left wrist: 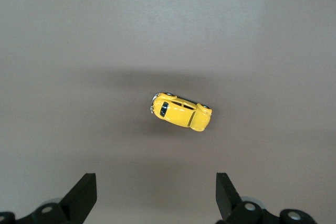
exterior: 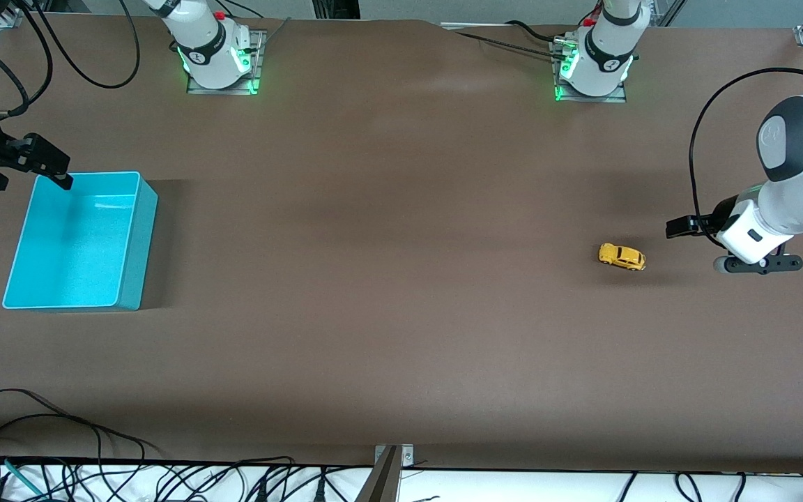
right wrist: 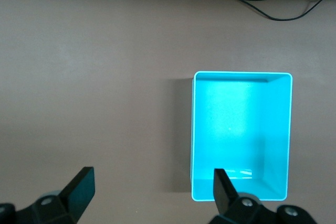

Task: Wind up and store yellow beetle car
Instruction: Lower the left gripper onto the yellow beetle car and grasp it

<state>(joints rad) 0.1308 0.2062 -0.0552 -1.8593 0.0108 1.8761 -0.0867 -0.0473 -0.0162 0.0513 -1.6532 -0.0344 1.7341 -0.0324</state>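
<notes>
The yellow beetle car (exterior: 622, 256) (left wrist: 181, 111) stands on its wheels on the brown table, toward the left arm's end. My left gripper (exterior: 758, 265) (left wrist: 156, 195) hovers open beside the car, apart from it, with nothing between its fingers. The empty turquoise bin (exterior: 74, 244) (right wrist: 236, 129) sits toward the right arm's end. My right gripper (exterior: 28, 178) (right wrist: 152, 190) hangs open and empty over the bin's corner nearest the right arm's base. One of its fingers (right wrist: 223, 187) is over the bin's rim, the other off it.
Both arm bases (exterior: 217, 59) (exterior: 593, 66) stand along the table's edge farthest from the front camera. Loose black cables (exterior: 95, 474) and a metal bracket (exterior: 387, 474) lie at the edge nearest the camera. Bare brown tabletop (exterior: 373, 244) stretches between bin and car.
</notes>
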